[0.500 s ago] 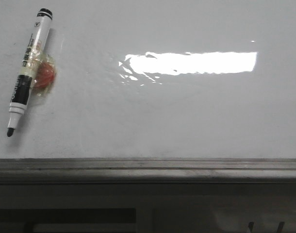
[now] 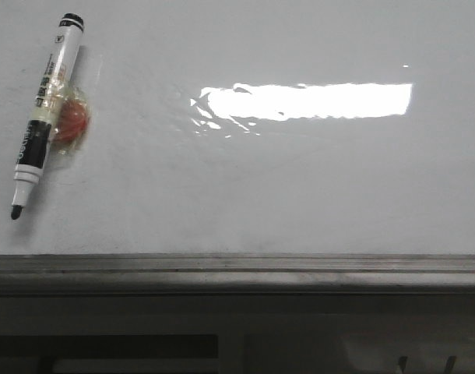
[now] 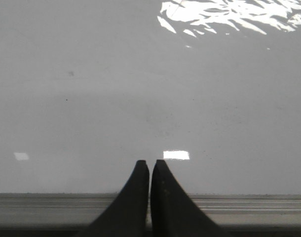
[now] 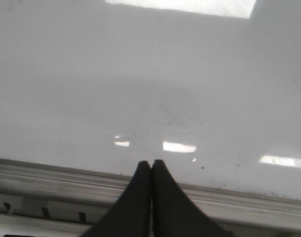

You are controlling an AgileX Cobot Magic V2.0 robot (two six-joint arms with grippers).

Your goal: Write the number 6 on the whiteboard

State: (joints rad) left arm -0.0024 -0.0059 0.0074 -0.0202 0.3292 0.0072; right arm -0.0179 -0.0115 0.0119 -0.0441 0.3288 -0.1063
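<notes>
No change is being shown between the earlier front view and the present one. The marker [image 2: 44, 117] is being seen at the same slant on the far left of the whiteboard [image 2: 284, 187], and the glare patch [image 2: 307, 101] is being reflected in the same place. No movement is being registered anywhere, and no arm is being brought into the front view.

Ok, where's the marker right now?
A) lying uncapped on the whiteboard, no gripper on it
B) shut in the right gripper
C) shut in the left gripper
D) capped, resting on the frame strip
A: the marker lies on the whiteboard, its tip bare, and no gripper is near it.
</notes>
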